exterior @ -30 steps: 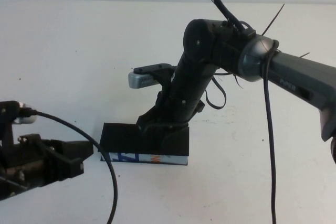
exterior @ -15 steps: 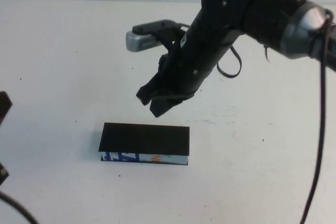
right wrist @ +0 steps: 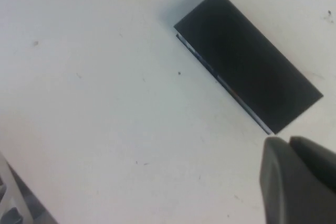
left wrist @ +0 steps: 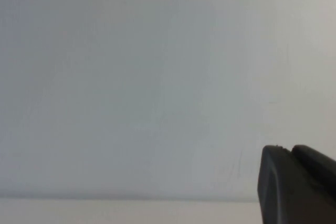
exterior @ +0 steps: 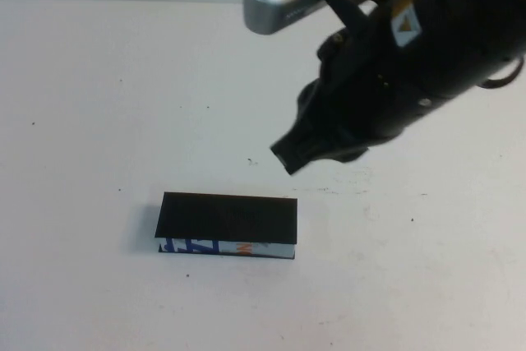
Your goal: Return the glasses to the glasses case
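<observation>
Left gripper [left wrist: 296, 184]: out of the high view; only two dark fingertips seen against a blank pale surface; fingers pressed together. Glasses case [exterior: 227, 225]: flat on the white table [exterior: 99, 121], lid down, patterned strip facing the robot; glasses not visible. Right gripper [exterior: 300, 150]: raised above the table, beyond and right of the case, fingers pressed together, holding nothing.

The closed glasses case [exterior: 227, 224] hides its contents. Only the tips of the left gripper [left wrist: 296, 184] show, at the frame's corner. The right gripper [exterior: 289, 154] is partly cropped.
</observation>
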You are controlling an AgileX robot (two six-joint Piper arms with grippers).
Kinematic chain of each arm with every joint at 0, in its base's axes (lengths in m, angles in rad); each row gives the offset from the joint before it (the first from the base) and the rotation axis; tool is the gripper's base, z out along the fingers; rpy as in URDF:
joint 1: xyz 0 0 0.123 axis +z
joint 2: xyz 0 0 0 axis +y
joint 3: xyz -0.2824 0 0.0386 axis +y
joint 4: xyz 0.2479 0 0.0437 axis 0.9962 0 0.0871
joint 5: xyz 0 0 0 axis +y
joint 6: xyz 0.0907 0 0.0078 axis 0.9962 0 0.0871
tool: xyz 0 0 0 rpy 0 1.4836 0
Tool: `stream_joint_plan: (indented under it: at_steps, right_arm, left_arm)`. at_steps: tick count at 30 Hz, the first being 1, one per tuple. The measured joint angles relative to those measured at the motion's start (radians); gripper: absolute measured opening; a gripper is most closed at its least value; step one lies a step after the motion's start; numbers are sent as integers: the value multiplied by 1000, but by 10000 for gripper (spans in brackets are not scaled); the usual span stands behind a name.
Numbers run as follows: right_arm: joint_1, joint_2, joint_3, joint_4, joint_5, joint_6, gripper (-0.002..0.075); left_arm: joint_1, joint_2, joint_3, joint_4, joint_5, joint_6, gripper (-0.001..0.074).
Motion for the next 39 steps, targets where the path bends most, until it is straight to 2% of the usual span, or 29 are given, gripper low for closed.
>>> stream_joint_plan:
  at_steps: [11, 16, 20, 25, 33, 39]
  right_arm:
    - [3, -590, 590, -22, -339, 115, -11]
    - [3, -866, 811, -26, -467, 172, -11]
    - [3, -1024, 924, -24, -488, 201, -11]
    - [3, -1101, 1021, -14, -500, 203, -11]
    - [3, -1140, 1212, 8, -723, 203, -11]
    - [3, -1140, 1268, 81, -724, 204, -11]
  left_arm:
    - [0, -3, 228, -2, -64, 0, -4]
    - [0, -3, 235, -2, -72, 0, -4]
    - [0, -3, 235, -2, -78, 0, -4]
    - [0, -3, 235, -2, -80, 1, -4]
    - [0, -3, 235, -4, -81, 1, -4]
    - [0, -3, 235, -10, -82, 1, -4]
